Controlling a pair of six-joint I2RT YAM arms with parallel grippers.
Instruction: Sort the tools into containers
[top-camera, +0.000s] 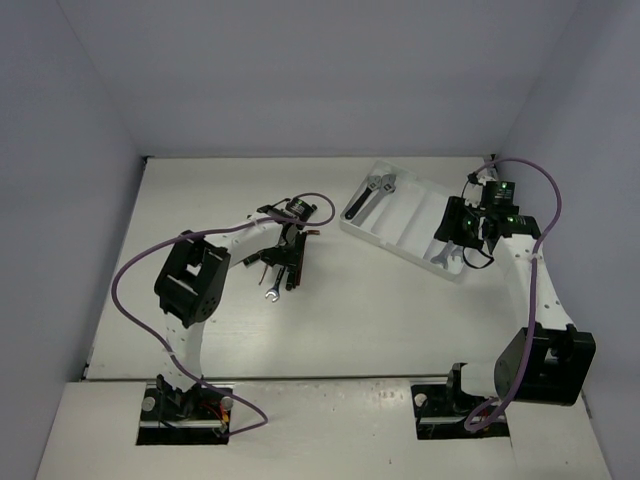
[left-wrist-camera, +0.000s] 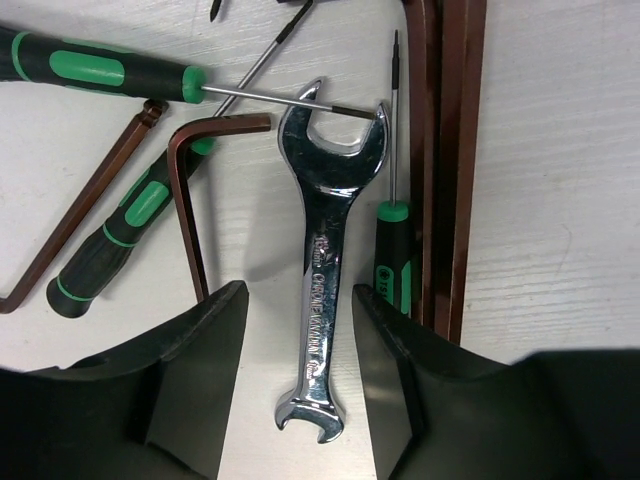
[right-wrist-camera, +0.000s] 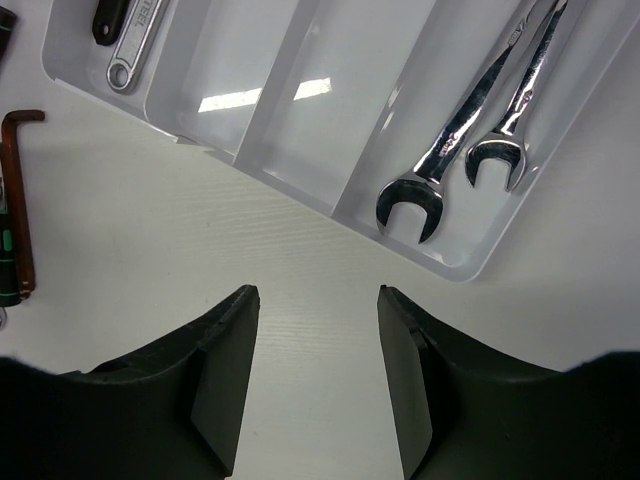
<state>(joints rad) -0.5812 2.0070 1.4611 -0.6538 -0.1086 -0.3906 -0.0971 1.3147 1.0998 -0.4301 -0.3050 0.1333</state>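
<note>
My left gripper (left-wrist-camera: 298, 295) is open and low over the table, its fingers on either side of a silver open-end wrench (left-wrist-camera: 330, 260) that lies flat. Around it lie green-and-black screwdrivers (left-wrist-camera: 100, 70) and reddish-brown hex keys (left-wrist-camera: 185, 220). My right gripper (right-wrist-camera: 317, 292) is open and empty above the table, just in front of the white tray (right-wrist-camera: 470, 270). Two silver wrenches (right-wrist-camera: 450, 150) lie in the tray's right end compartment. The black-handled adjustable wrench (right-wrist-camera: 130, 40) lies in the left end one. In the top view the tray (top-camera: 400, 240) is at the back right.
Two long hex keys (left-wrist-camera: 450, 160) lie right of the wrench, beside a small screwdriver (left-wrist-camera: 393, 260). Another hex key (right-wrist-camera: 20, 200) lies left of the tray. The tool pile (top-camera: 285, 265) sits at the table's middle left. Walls enclose the table on three sides.
</note>
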